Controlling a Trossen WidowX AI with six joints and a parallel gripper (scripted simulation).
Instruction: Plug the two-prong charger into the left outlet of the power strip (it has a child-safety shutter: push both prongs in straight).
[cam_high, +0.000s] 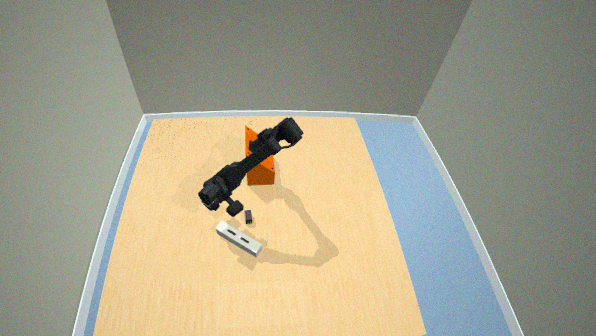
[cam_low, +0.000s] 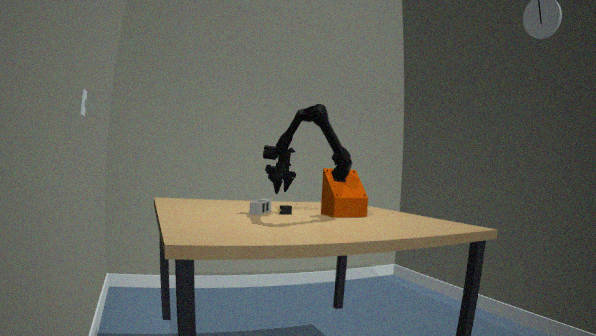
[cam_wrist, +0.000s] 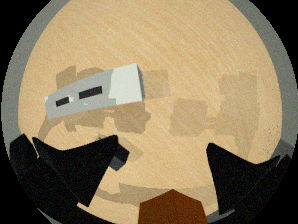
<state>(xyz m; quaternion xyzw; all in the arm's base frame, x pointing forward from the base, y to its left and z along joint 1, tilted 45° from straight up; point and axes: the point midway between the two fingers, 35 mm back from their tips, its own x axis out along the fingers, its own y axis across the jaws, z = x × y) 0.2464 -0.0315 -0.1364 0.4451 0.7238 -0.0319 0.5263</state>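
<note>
The white power strip (cam_high: 254, 247) (cam_low: 256, 208) (cam_wrist: 128, 86) lies on the table with two dark outlets showing. The small black charger (cam_high: 248, 216) (cam_low: 285, 210) (cam_wrist: 118, 160) lies on the table beside the strip, between it and the robot base. Its prong end seems to face the strip. My gripper (cam_low: 281, 192) (cam_wrist: 164, 144) is open and empty, pointing down above the table, higher than the strip and charger. In the wrist view the left finger partly covers the charger, which is not centred between the fingers. Its prongs are not clear there.
The orange robot base (cam_high: 261, 177) (cam_low: 344, 206) (cam_wrist: 172, 209) stands on the wooden table (cam_high: 320, 295) (cam_low: 220, 235), on the charger's other side from the strip. The arm arches over from the base, and its shadows fall around the strip. Grey walls surround the table.
</note>
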